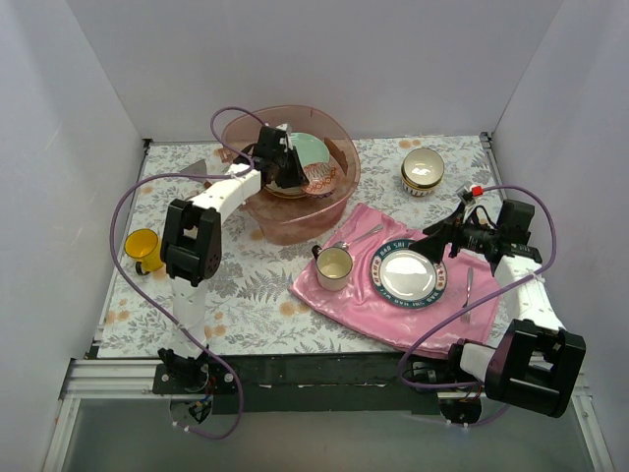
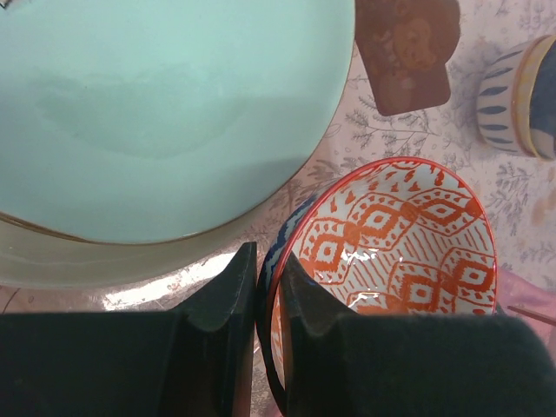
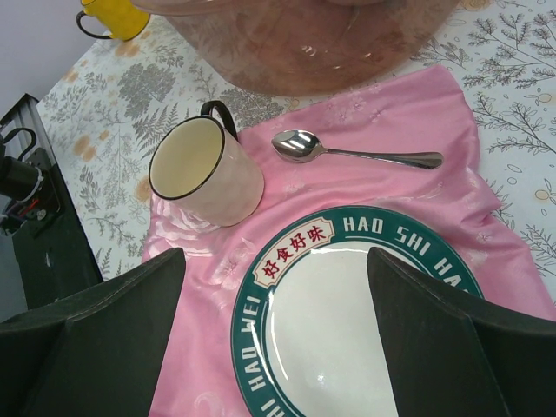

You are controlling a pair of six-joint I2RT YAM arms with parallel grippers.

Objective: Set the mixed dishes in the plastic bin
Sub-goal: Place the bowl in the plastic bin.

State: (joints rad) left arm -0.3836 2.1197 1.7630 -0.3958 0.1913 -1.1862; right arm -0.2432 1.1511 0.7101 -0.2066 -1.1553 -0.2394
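My left gripper point(image 1: 298, 173) reaches into the plastic bin point(image 1: 295, 222) and is shut on the rim of the red-patterned bowl point(image 1: 320, 177). In the left wrist view the fingers point(image 2: 234, 295) pinch that bowl's point(image 2: 400, 234) edge, next to the mint-green plate point(image 2: 174, 87), which lies on a cream plate point(image 2: 78, 265). The mint plate point(image 1: 311, 149) is in the bin. The yellow mug point(image 1: 143, 246) sits at the table's left. A small cream bowl point(image 1: 423, 169) stands at the back right. My right gripper point(image 1: 440, 234) is open and empty above the lettered plate point(image 3: 347, 330).
A pink cloth point(image 1: 344, 300) carries the dark-rimmed lettered plate point(image 1: 408, 276), a cream cup point(image 1: 333, 265), a spoon point(image 3: 347, 154) and a fork point(image 1: 469, 295). The bin's wall point(image 3: 304, 52) and the yellow mug point(image 3: 113, 17) show in the right wrist view. White walls enclose the table.
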